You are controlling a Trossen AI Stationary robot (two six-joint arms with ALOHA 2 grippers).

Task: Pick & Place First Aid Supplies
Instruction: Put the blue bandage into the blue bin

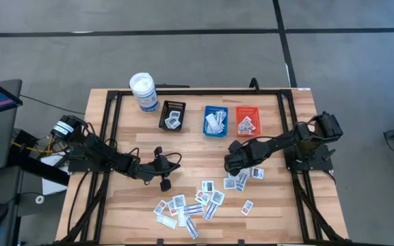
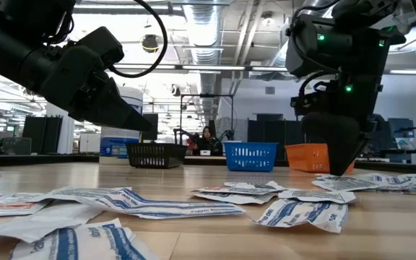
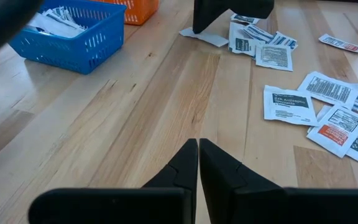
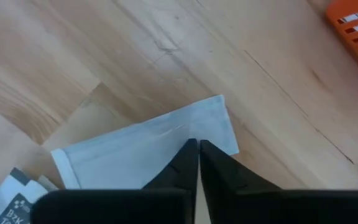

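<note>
Down on the wood, beneath the right end effector [image 4: 198, 144], lies a plain white, flat rectangular packet [image 4: 145, 152].

The dark six-joint left arm reaches in from the table's left edge toward the middle, its forearm lying low and nearly level. Its two-finger left gripper [image 3: 198, 163] hangs just above the wood, dark fingertips pressed together with nothing between them. The dark right arm stretches in from the right edge, wrist bent downward. Its right gripper [image 4: 198, 160] points steeply at the tabletop, fingers closed tip to tip.
</note>
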